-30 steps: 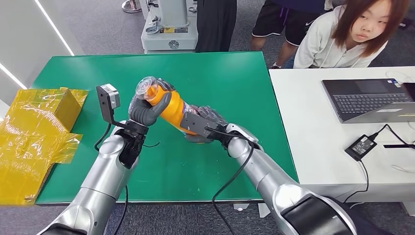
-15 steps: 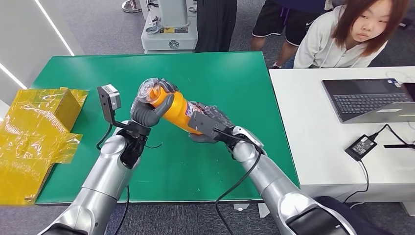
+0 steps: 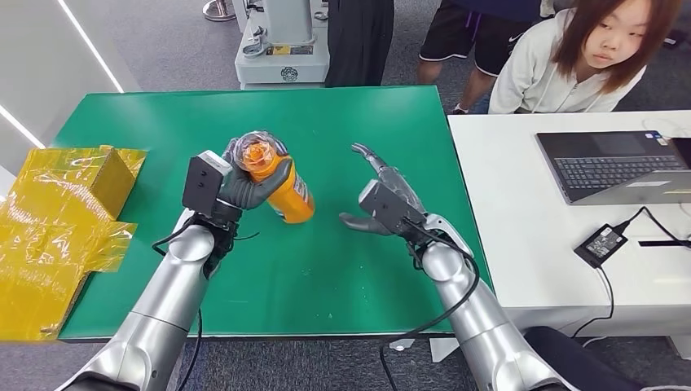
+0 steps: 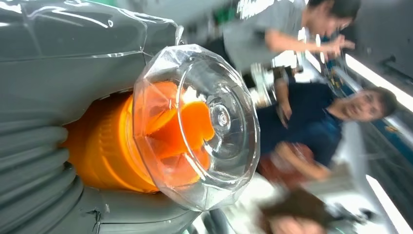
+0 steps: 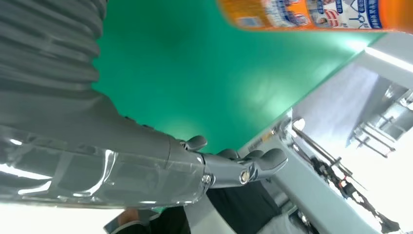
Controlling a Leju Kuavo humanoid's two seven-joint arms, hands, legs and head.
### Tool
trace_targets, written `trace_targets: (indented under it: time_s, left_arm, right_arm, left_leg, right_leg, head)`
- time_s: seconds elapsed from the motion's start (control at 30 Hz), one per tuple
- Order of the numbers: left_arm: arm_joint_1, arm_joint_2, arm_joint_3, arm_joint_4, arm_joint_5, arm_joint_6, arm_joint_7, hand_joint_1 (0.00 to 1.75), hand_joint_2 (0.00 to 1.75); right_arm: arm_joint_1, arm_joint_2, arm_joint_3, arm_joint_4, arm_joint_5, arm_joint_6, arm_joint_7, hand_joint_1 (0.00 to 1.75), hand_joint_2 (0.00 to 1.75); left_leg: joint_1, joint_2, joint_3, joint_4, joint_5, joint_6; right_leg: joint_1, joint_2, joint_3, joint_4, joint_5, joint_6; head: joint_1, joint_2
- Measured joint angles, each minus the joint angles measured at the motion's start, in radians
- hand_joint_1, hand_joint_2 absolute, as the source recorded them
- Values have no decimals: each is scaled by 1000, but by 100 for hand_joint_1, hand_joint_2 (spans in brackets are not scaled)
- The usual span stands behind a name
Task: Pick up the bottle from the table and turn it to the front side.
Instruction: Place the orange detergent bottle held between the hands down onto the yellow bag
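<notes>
My left hand grips an orange bottle near its top and holds it above the green table, tilted with the clear cap toward me. In the left wrist view the clear cap over the orange spout sits just past the grey fingers. My right hand is open to the right of the bottle, fingers spread, touching nothing. The right wrist view shows the bottle's printed label across the table from the open right hand.
A box covered in yellow tape sits at the table's left edge. A white desk with a laptop and a power adapter stands at the right. A person sits behind it; others stand beyond the table.
My right hand has let go of the bottle's lower end and drawn away to the right, fingers opening. The left hand has swung the bottle more upright, closer to its own side.
</notes>
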Motion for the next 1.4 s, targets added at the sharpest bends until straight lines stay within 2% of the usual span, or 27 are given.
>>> trace_targets:
  time_s: [0.2,0.4,0.6,0.7,1.07,1.17,1.3,1.4]
  left_arm:
    - [-12,20,-16,-38,-336,158,21,175,175]
    - [-97,45,-97,-41,-894,397,136,175,175]
    - [-171,59,-182,-13,-1143,457,216,175,175]
    - [-188,66,-207,7,-1198,465,234,175,175]
    - [-211,76,-229,46,-1212,469,239,175,175]
    - [-219,83,-242,55,-1283,469,271,175,175]
    - [-271,129,-321,85,-1348,459,345,175,175]
    - [-327,186,-394,118,-1351,450,376,175,175]
  right_arm:
    - [131,-33,0,-210,1,4,5,0,175]
    - [227,-68,7,-356,13,-18,-4,0,175]
    - [273,-98,15,-415,16,-47,-28,0,175]
    - [286,-108,18,-427,19,-55,-34,0,175]
    - [298,-122,20,-438,19,-56,-36,0,175]
    - [298,-124,21,-438,19,-59,-37,0,175]
    - [307,-135,26,-445,13,-74,-46,0,175]
    - [326,-148,28,-453,5,-88,-58,0,175]
  left_leg:
    - [0,0,0,0,0,0]
    - [0,0,0,0,0,0]
    - [0,0,0,0,0,0]
    - [0,0,0,0,0,0]
    - [0,0,0,0,0,0]
    - [0,0,0,0,0,0]
    - [0,1,0,0,0,0]
    - [0,1,0,0,0,0]
  right_leg:
    - [0,0,0,0,0,0]
    - [0,0,0,0,0,0]
    - [0,0,0,0,0,0]
    - [0,0,0,0,0,0]
    - [0,0,0,0,0,0]
    - [0,0,0,0,0,0]
    - [0,1,0,0,0,0]
    - [0,1,0,1,0,0]
  head:
    - [0,0]
    - [0,0]
    - [0,0]
    - [0,0]
    - [0,0]
    - [0,0]
    - [0,0]
    - [0,0]
